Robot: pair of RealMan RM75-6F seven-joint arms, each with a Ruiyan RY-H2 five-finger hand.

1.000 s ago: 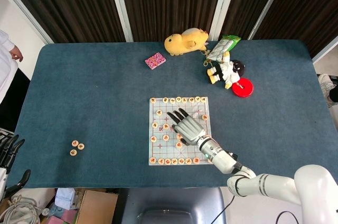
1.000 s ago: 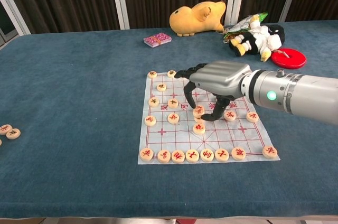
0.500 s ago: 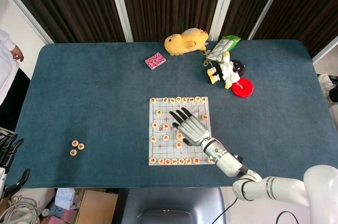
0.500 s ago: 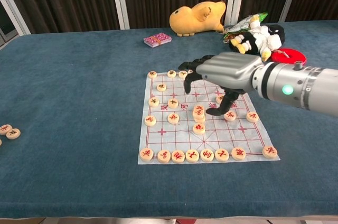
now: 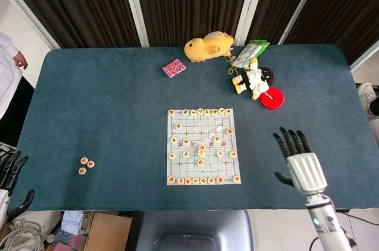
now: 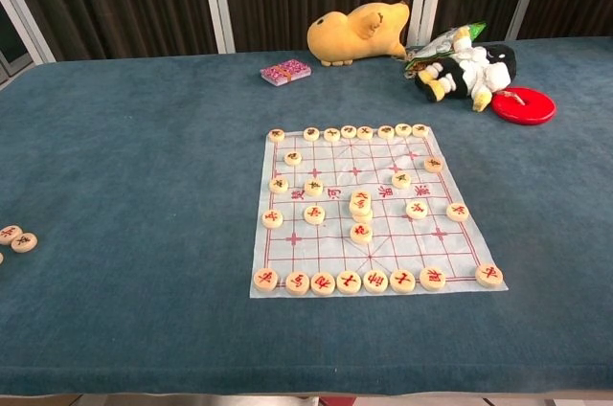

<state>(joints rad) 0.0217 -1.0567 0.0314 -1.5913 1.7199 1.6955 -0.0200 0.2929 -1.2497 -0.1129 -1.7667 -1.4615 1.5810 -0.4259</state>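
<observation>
Right of the chess board (image 5: 203, 146), near the table's (image 5: 106, 103) front edge, the right hand (image 5: 302, 162) hovers with fingers spread, holding nothing. Beyond the board lie a yellow plush (image 5: 208, 46), a doll (image 5: 251, 79), a red disc (image 5: 272, 97) and a pink packet (image 5: 174, 68). Three loose pieces (image 5: 85, 165) sit far left.

We see both views bright and evenly lit, the light seeming to come from above. Shadows are soft and short: the wooden pieces (image 6: 361, 200) on the paper board (image 6: 450, 258) throw only thin dark edges. The blue table (image 5: 106, 103) shows no glare. Everything is sharp, also in the corners. The curtains at the top stay dark.
</observation>
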